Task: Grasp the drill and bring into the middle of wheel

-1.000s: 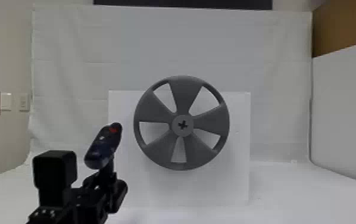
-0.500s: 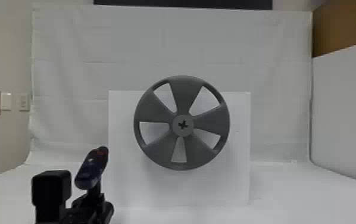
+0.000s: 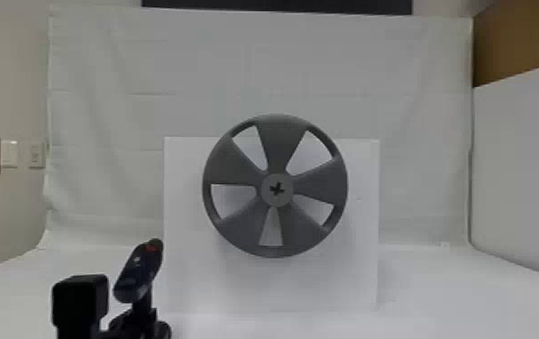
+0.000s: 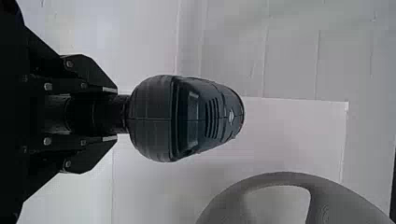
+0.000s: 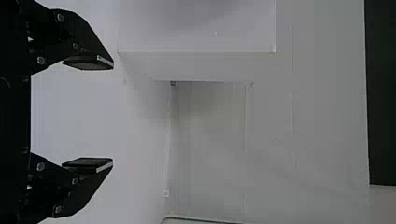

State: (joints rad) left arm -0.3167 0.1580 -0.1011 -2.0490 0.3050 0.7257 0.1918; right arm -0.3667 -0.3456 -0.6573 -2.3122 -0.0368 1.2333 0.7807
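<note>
At the lower left of the head view is my left gripper point(image 3: 140, 320), holding the dark drill point(image 3: 135, 277) up by its handle, its body tilted. In the left wrist view my left gripper point(image 4: 116, 114) is shut on the handle of the drill point(image 4: 187, 119). The grey wheel point(image 3: 232, 167) stands upright on a white panel, to the right of the drill and apart from it; its hub has a dark cross-shaped hole. Part of the wheel point(image 4: 322, 198) shows in the left wrist view. My right gripper point(image 5: 112, 114) is parked, open and holding nothing, in the right wrist view.
The white panel point(image 3: 331, 284) behind the wheel rises from the white table point(image 3: 453, 293). A white partition point(image 3: 525, 180) stands on the right with a brown box point(image 3: 512, 45) above it. A white curtain point(image 3: 327, 63) hangs behind.
My left gripper and the drill have moved down and to the left in the head view, mostly in the earlier half second. The wheel has kept its place.
</note>
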